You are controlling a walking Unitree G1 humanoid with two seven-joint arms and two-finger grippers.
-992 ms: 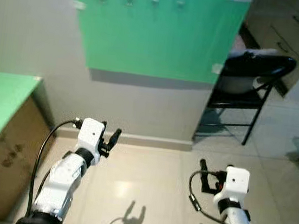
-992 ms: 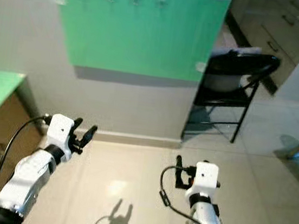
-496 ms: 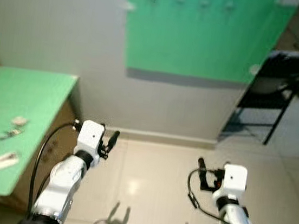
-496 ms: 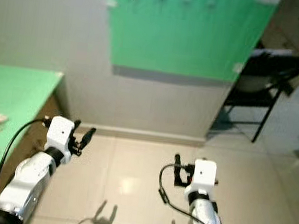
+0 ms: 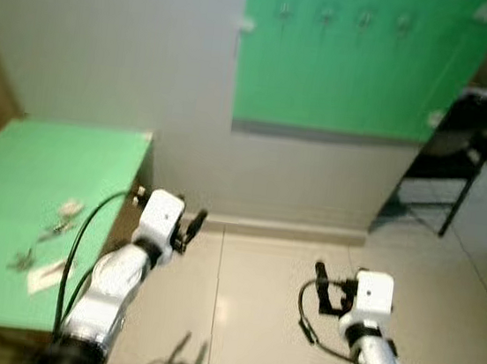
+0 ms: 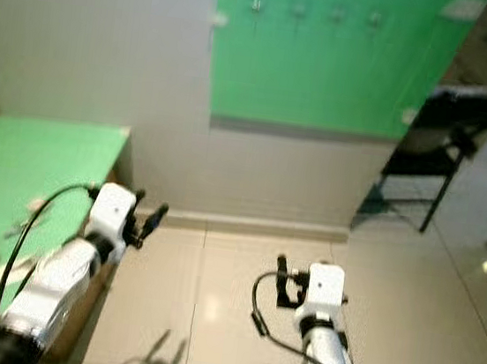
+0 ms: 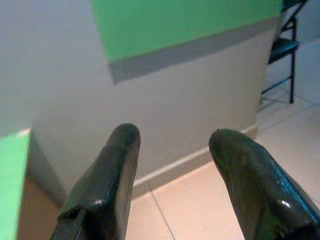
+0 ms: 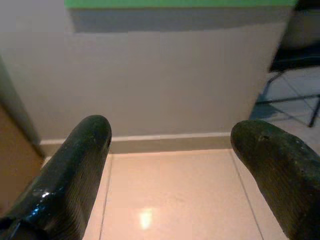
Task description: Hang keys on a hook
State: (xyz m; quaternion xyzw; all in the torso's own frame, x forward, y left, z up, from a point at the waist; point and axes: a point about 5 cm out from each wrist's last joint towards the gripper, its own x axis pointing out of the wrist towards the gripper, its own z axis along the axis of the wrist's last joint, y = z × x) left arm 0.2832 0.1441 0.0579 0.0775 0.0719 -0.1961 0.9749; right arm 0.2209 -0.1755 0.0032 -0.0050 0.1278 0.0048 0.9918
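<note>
The keys (image 5: 53, 230) are spotted lying on the green table (image 5: 14, 172) at the robot's left, with a couple of other small bits just beside them: a pale roundish thing (image 5: 70, 208), a small dark item (image 5: 21, 259) and a flat white tag (image 5: 42, 274), so roughly four small items are counted, though it's all too blurry for them to be told apart properly. Compared with a second ago, far more of the table is taken in and the green wall board (image 5: 356, 63) is pushed off to the right, which is read as the camera being swung left, not as anything being moved; that probably means the table is being turned toward for the pickup, so nothing has been grabbed yet. On the board, four hooks (image 5: 285, 10) are counted in a row near its top, all bare as far as can be seen. The left gripper (image 5: 192, 226) is held out in front over the floor tiles, near the table's corner, its fingers spread apart with nothing between them. The right gripper (image 5: 321, 276) is held low over the tiles, likewise spread wide and empty. One black folding chair (image 5: 459, 129) is parked to the right of the board.
</note>
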